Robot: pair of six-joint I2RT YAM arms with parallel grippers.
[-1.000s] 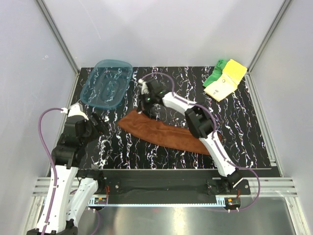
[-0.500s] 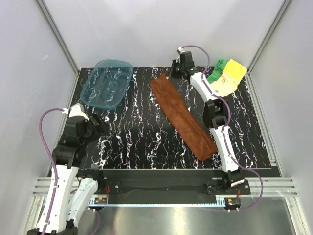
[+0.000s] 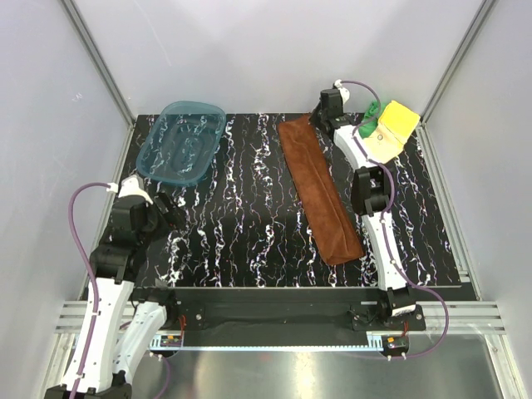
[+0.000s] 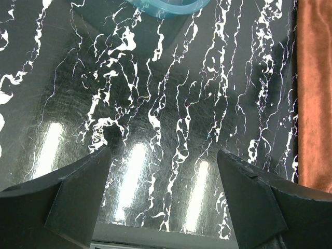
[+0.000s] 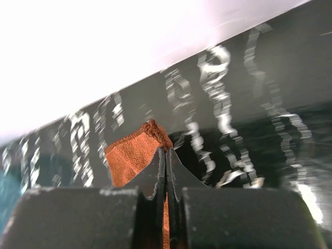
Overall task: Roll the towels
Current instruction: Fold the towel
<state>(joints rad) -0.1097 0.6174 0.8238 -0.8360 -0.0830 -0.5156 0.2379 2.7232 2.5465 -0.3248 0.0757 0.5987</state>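
Three towels were on the black, white-veined desk (image 3: 241, 208). The rust-brown towel (image 3: 318, 193) lay stretched out flat in one long strip, running from the far edge down toward the near right. Its far corner was pinched between the right fingers (image 5: 166, 154), which were pressed tightly together on the cloth. The pale yellow towel (image 3: 392, 125) and the green towel (image 3: 371, 109) sat touching each other in the far right corner, just beside the right arm. One teal tray (image 3: 195, 106) rested at the far left. The left fingers (image 3: 169, 211) were spread wide, holding nothing, above bare desk near the tray.
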